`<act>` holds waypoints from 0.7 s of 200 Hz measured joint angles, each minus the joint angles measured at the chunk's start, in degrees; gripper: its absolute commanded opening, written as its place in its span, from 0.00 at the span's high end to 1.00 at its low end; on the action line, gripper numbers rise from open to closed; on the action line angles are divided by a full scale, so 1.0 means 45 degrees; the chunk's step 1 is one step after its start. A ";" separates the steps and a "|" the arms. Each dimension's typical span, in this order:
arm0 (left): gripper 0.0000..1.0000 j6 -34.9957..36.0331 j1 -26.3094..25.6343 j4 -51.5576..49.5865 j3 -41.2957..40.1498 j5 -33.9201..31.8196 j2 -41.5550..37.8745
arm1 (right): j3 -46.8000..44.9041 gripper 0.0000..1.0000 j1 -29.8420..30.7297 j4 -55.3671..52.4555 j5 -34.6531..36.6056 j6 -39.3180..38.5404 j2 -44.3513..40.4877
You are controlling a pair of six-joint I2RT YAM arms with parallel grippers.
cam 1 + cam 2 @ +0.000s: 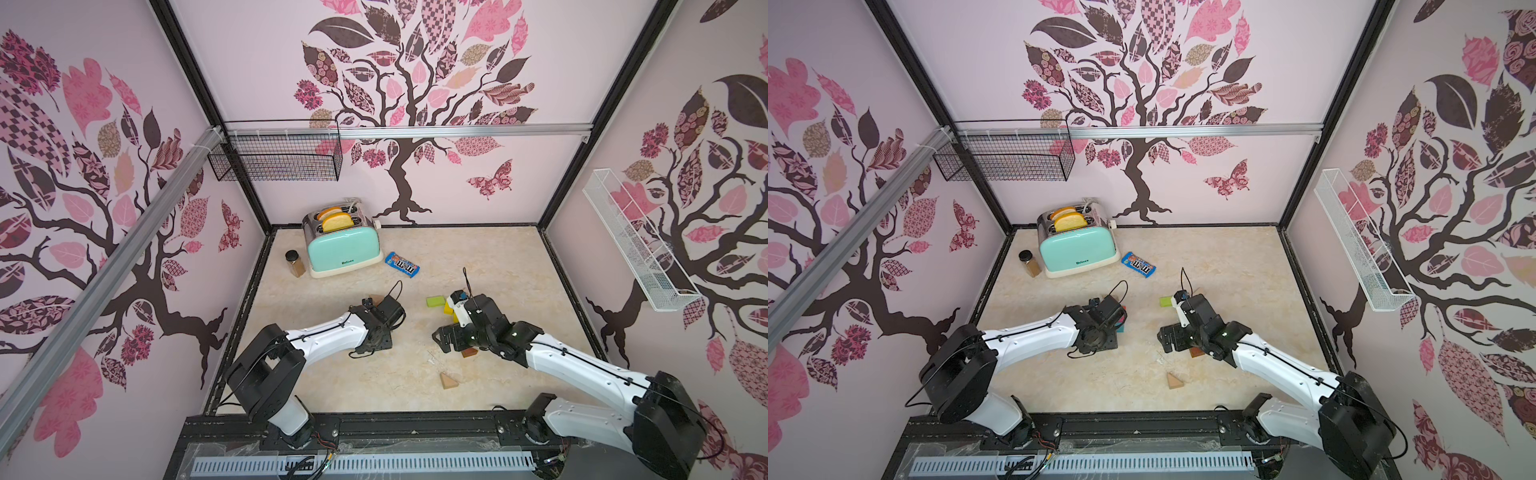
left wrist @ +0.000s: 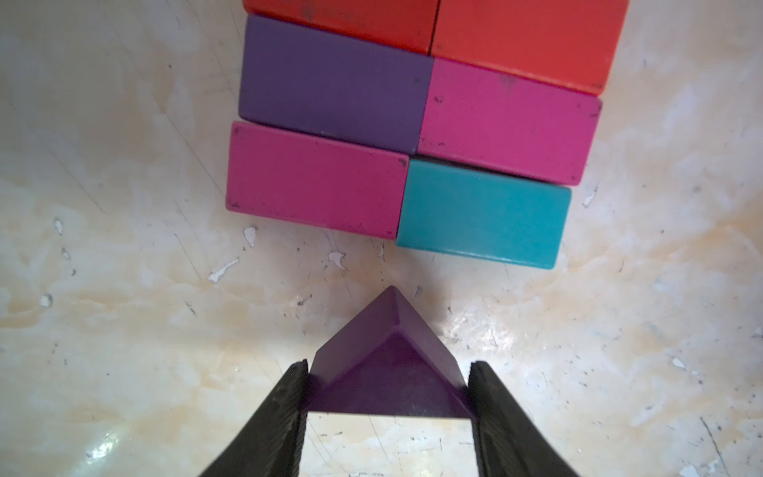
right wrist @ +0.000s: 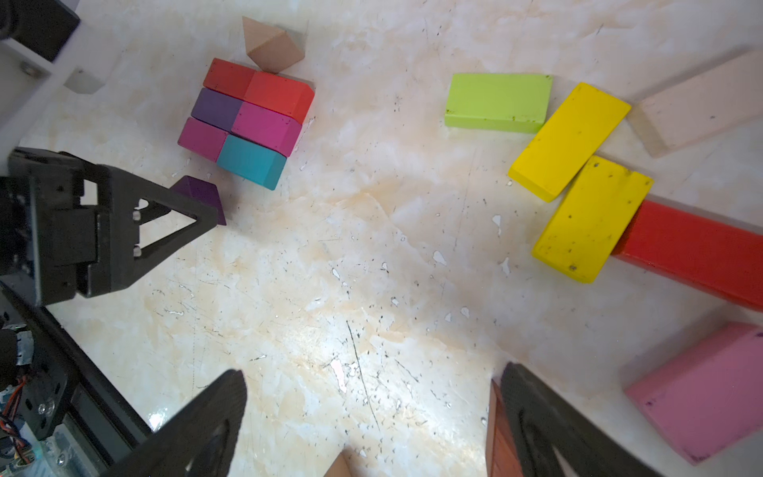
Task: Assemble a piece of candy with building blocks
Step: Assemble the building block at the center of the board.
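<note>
Left wrist view: the left gripper (image 2: 388,371) has its fingers pressed against both sides of the purple triangle (image 2: 371,342). The triangle sits just short of the block grid (image 2: 413,136), with bare table (image 2: 124,289) between them, and the frame cuts off the grid's red end. The grid counts six blocks: two red, one purple, two magenta and one teal. A tan triangle (image 3: 270,47) touches its red end. In both top views the left arm (image 1: 324,336) mostly hides the grid. The right gripper (image 3: 373,371) gapes wide over open table, holding nothing. A brown block (image 3: 499,437) is half hidden behind one finger. Well apart from the grid lie one green block (image 3: 497,101), two yellow blocks (image 3: 569,138) and one pink block (image 3: 702,392). A long red block (image 3: 693,256) is cut off at the edge.
</note>
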 measured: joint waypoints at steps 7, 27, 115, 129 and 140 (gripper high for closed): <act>0.49 0.0131 0.0107 0.0044 0.0000 0.0063 0.0000 | 0.0000 0.01 0.0000 0.0005 0.0034 0.0034 0.0000; 0.49 0.0563 0.0355 0.0121 0.0000 0.0301 0.0015 | 0.0000 0.01 0.0000 0.0010 0.0092 0.0170 0.0000; 0.49 0.1467 0.0505 0.0379 -0.0005 0.0772 0.0330 | 0.0005 0.01 0.0000 -0.0034 0.0335 0.0257 0.0034; 0.48 0.1540 0.0510 0.0374 0.0000 0.0767 0.0335 | 0.0005 0.01 -0.0005 -0.0039 0.0340 0.0257 0.0078; 0.48 0.1627 0.0515 0.0374 0.0000 0.0767 0.0340 | 0.0005 0.01 0.0000 -0.0039 0.0340 0.0257 0.0117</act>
